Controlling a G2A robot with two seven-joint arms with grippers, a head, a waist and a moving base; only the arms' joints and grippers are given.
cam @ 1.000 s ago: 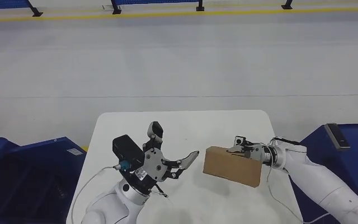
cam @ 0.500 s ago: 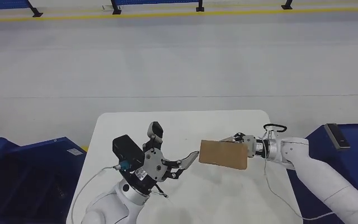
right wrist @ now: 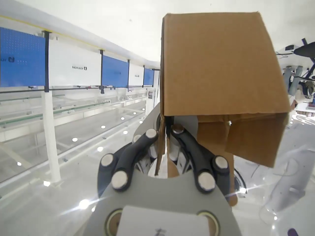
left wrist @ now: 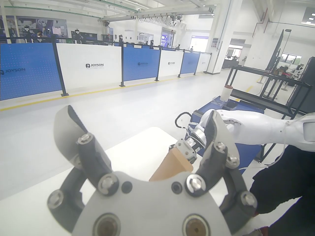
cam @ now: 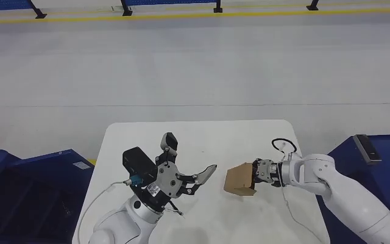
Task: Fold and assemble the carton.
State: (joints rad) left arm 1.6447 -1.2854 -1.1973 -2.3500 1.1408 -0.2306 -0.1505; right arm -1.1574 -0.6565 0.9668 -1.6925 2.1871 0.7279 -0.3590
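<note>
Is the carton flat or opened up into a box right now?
Opened up: the carton shows a hollow inside beneath its panels, and the right end effector grips one wall.

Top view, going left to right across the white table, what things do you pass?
First the open left hand, then the carton, then the right hand holding it.

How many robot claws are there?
2. The left gripper is open over the near left part of the table. The right gripper is shut on the carton over the table's right side.
</note>
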